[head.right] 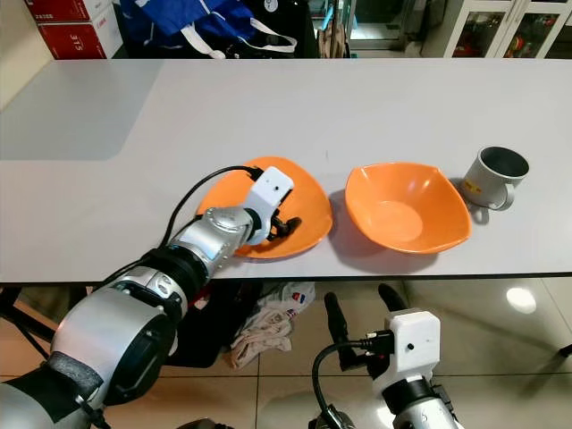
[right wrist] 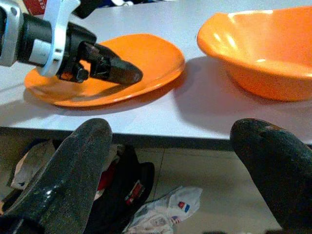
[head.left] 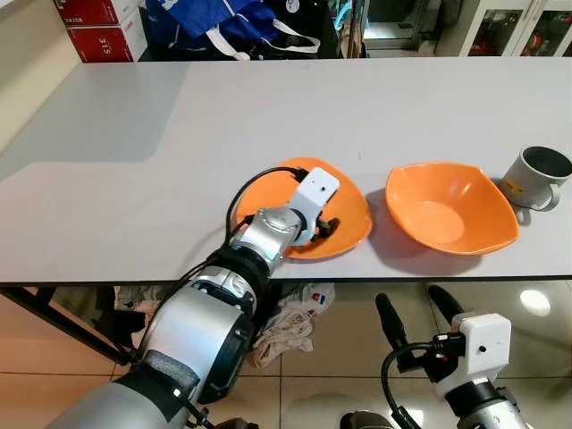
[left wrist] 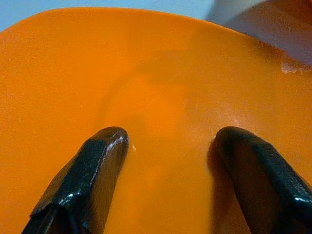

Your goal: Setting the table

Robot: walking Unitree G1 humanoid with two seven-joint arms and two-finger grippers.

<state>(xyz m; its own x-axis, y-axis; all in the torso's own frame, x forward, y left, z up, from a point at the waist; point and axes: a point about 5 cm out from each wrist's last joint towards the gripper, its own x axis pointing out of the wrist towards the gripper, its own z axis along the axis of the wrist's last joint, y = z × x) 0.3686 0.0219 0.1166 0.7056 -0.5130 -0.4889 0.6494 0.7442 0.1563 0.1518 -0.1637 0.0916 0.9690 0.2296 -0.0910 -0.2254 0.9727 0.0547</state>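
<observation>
A shallow orange plate (head.left: 349, 210) lies near the front edge of the grey table (head.left: 268, 107). My left gripper (head.left: 329, 228) reaches over its near rim, and the left wrist view has both fingers (left wrist: 92, 165) spread apart just above the plate's surface (left wrist: 165, 73), open with nothing between them. To the plate's right stands a deeper orange bowl (head.left: 451, 210), then a grey mug (head.left: 539, 177) by the table's right edge. My right gripper (head.left: 412, 300) is held in front of the table's front edge, open and empty, facing the plate (right wrist: 151, 53) and the bowl (right wrist: 273, 53).
Red boxes (head.left: 98, 27) and a blue bag (head.left: 223, 22) sit beyond the table's far edge. Crumpled cloth and wrappers (head.left: 290, 326) lie on the tiled floor under the table. The far and left parts of the tabletop are bare.
</observation>
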